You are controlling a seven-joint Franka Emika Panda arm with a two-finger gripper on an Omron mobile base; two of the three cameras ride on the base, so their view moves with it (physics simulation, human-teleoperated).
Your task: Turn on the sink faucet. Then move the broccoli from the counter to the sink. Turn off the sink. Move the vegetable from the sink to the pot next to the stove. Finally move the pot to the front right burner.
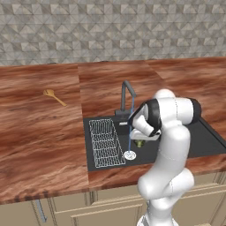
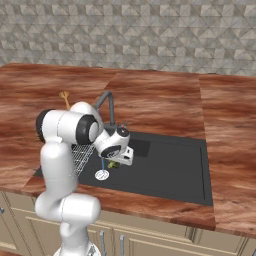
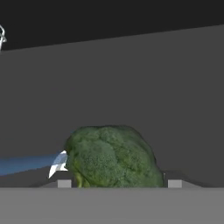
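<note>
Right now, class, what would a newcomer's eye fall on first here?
The white arm bent low over the black sink, its claw straddling a green broccoli in the basin. Beside it, a thin blue stream runs from the dark faucet to the drain.
</note>
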